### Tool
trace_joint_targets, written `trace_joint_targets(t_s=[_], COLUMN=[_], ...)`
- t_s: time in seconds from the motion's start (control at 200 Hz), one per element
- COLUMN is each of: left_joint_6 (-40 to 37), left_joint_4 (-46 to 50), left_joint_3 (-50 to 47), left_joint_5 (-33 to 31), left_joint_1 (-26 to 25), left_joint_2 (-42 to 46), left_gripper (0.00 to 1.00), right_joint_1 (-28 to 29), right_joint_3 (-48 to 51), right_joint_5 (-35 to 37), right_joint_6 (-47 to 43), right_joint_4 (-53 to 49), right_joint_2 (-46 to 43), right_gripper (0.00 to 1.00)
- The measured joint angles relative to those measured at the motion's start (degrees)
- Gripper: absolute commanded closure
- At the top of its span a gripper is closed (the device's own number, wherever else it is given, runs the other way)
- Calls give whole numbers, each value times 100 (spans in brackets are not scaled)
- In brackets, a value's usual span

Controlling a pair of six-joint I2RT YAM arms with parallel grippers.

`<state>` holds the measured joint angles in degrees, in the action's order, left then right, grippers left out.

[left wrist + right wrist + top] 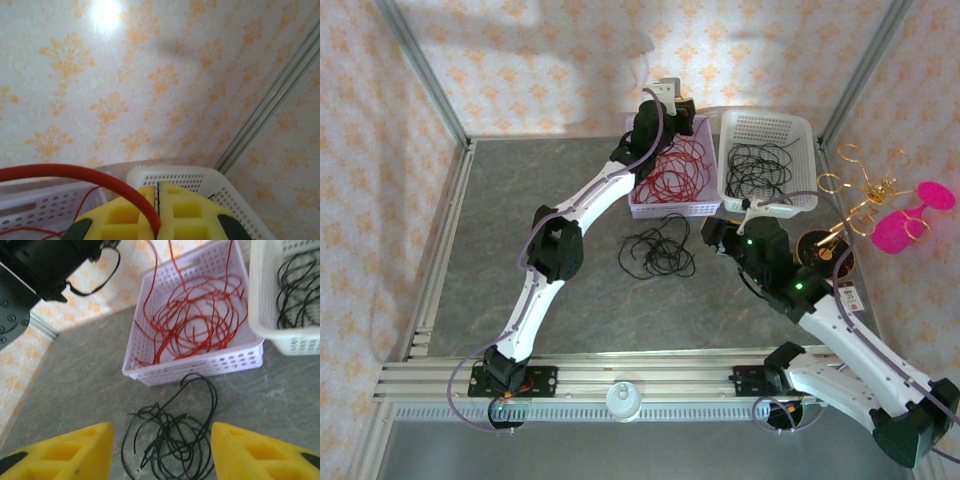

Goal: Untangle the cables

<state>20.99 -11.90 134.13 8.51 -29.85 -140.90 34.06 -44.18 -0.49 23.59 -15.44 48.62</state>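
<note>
Red cables (675,170) (195,320) lie looped in a lilac basket (675,211) (200,367) at the back of the table. My left gripper (672,100) (157,210) is raised over that basket's far end and is shut on one red cable (75,172), which arcs off to the left. A loose black tangle of cables (658,247) (175,440) lies on the table in front of the basket. My right gripper (715,235) (162,440) hovers open just right of and above it, nothing between its yellow fingers (75,452). More black cables (760,165) (295,285) sit in a white basket (770,118).
A gold wire stand (865,195) with pink cups (905,225) and a black round base (817,245) stands at the right, close to my right arm. An aluminium rail (620,375) runs along the near edge. Patterned walls enclose the table.
</note>
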Motion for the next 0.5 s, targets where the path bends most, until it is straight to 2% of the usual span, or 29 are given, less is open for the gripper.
trace_joint_targets(t_s=[0.095, 0.2, 0.305, 0.5], left_joint_6=[249, 544, 793, 946], left_joint_4=[83, 243, 498, 1051], left_joint_3=[0, -59, -107, -382], left_joint_5=[7, 70, 151, 170], left_joint_1=[26, 96, 170, 291], left_joint_2=[-179, -413, -662, -774], left_gripper=[83, 69, 51, 41], right_joint_1=[0, 0, 0, 0], right_joint_3=[140, 435, 717, 1014], right_joint_5=[-256, -455, -584, -767], right_joint_6=[131, 256, 413, 643], right_joint_4=[48, 190, 323, 529], right_joint_2=[219, 348, 466, 551], right_gripper=[50, 50, 49, 48])
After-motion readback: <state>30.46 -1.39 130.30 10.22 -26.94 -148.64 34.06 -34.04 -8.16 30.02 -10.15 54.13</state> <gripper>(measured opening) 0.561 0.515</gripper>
